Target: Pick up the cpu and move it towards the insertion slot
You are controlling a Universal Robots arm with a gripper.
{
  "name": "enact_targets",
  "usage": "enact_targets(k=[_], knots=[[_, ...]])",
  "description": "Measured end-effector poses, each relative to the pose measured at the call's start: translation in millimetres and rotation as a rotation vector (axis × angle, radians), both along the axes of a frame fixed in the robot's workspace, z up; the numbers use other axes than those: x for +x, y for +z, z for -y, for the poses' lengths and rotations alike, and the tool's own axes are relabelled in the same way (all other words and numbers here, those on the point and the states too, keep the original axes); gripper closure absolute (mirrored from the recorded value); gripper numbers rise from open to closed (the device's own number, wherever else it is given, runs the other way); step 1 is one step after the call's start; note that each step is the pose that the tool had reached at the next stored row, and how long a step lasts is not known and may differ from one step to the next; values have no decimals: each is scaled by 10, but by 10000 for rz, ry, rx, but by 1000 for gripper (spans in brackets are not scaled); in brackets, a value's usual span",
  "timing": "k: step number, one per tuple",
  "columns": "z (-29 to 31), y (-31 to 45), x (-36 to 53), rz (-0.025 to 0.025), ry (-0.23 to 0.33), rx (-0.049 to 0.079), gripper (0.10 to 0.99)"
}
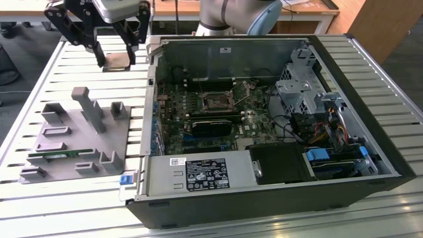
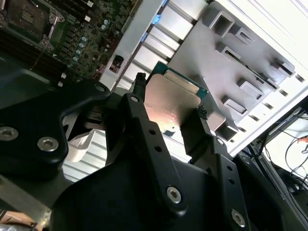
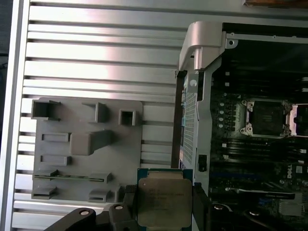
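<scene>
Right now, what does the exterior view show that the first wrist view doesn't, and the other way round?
Exterior alone: the arm's pale body, the case's drive cage, cables and labelled power supply, and the gripper raised above the slatted table beside the case. First wrist view alone: the cpu close up, its metal top and green rim clear, clamped between the fingers. Both: the grey tray, the memory stick and the insertion slot.

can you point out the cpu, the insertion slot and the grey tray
cpu (image 3: 162, 199): first wrist view, middle of its silvery top, held in the claw (image 3: 162, 211).
insertion slot (image 3: 267, 117): first wrist view, its dark centre.
grey tray (image 1: 66, 148): exterior view, a bare flat part of its base.
</scene>
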State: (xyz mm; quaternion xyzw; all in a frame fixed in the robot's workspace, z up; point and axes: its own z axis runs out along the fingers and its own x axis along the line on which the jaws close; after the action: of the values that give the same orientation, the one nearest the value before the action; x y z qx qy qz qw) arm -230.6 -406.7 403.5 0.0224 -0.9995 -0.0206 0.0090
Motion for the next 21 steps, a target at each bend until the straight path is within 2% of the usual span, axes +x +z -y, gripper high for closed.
enact_targets(k=[8,21], knots=[[0,0,138,-19,0,0,545],[0,0,436,-60,0,0,545]])
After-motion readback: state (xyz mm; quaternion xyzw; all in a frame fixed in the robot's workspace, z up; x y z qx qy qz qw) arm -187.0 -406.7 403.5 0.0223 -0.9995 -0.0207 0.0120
